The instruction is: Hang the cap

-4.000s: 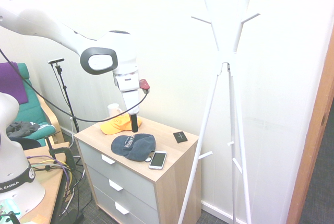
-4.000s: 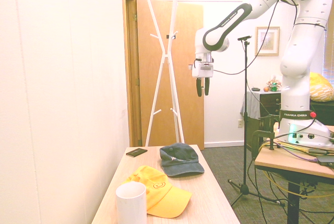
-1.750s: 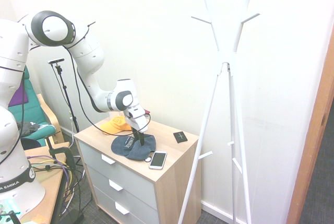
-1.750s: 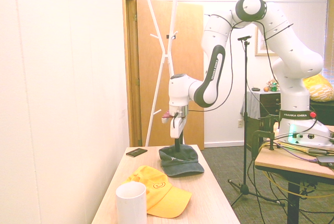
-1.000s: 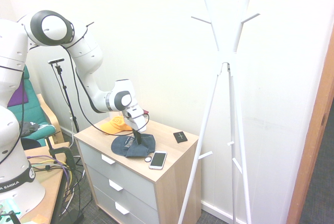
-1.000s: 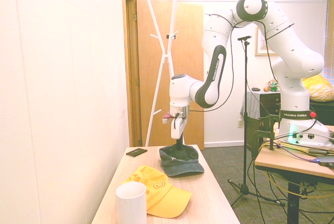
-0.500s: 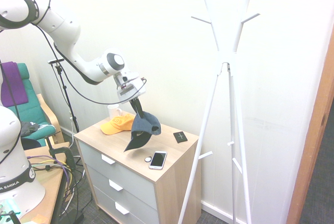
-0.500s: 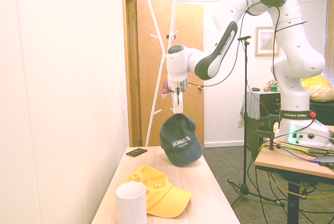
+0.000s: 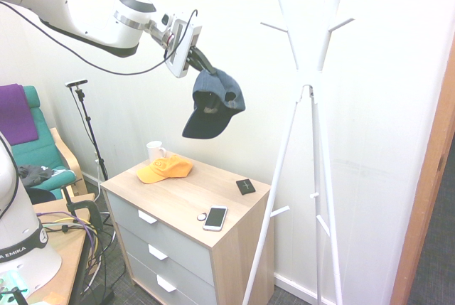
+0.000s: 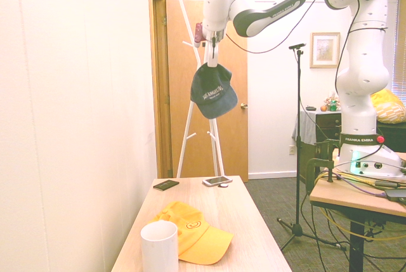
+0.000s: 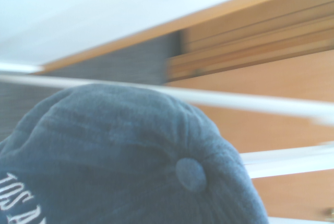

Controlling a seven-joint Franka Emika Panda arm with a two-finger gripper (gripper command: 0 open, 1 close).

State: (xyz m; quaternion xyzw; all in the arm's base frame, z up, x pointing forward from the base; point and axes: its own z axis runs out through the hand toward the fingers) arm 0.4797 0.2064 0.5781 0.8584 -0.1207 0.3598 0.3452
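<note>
From where I stand, the job looks to be in its carrying step: the dark navy fabric baseball cap with light lettering (image 9: 215, 103) hangs in the air above the pale wooden table with grey drawers (image 9: 231, 193), well clear of its top, and the black-fingered tool (image 9: 202, 62) is closed on the cap's crown, brim drooping below. It isn't on the white branching coat stand (image 9: 321, 77) yet. The next move, I'd say, calls for bringing the cap across to one of the stand's short pegs, lining its opening up with the peg's tip, and letting go only once the fabric has caught. Counting up, I make it one navy cap, one coat stand and one tool; and on the table one orange-yellow cap (image 9: 165, 168), one white mug (image 9: 156, 150) just beside it, one white-framed phone with a dark screen (image 9: 215, 218), one small round object (image 9: 202, 217) near the phone, and one flat black square item (image 9: 245, 186).
</note>
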